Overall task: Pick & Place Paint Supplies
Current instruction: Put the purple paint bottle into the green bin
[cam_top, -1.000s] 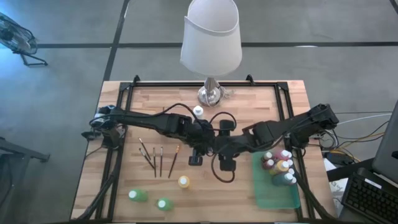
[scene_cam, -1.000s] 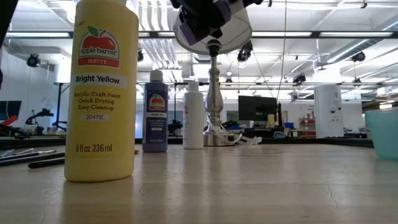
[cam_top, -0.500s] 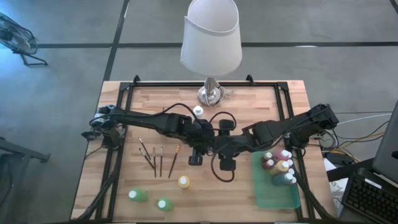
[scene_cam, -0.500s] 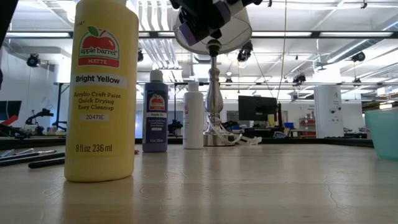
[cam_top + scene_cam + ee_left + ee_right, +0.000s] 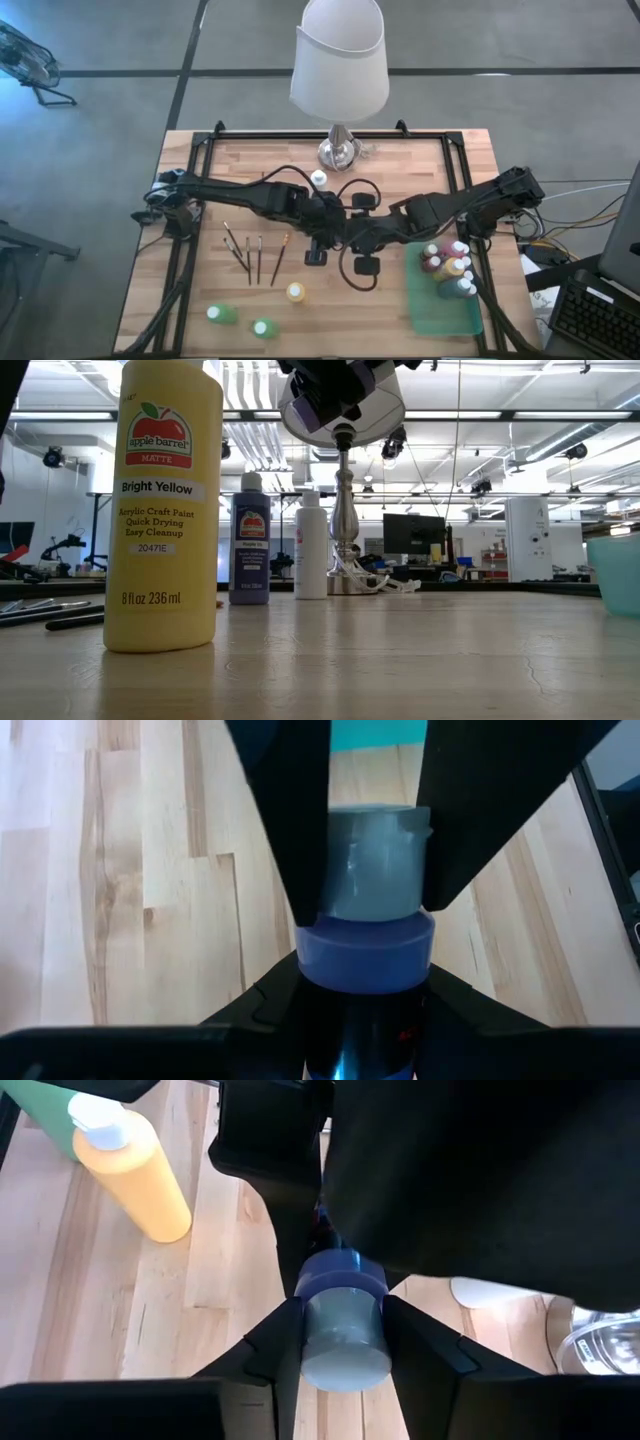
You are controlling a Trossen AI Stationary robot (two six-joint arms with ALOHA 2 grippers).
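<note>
Mid-desk handover: left gripper (image 5: 365, 870) still clamping blue paint bottle (image 5: 365, 945) below white cap (image 5: 375, 860). Right gripper (image 5: 340, 1325), wider a second ago, now pressing against same cap. Bottle staying raised above desk (image 5: 400, 160) centre, unmoved.

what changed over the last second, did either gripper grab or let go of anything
Almost nothing moved. The right gripper closed its fingers on the cap of the blue bottle that the left gripper holds between the two arms over mid-table. The left grip, both arms, the yellow bottle, the brushes, the lamp and the bottles in the tray stayed put.
</note>
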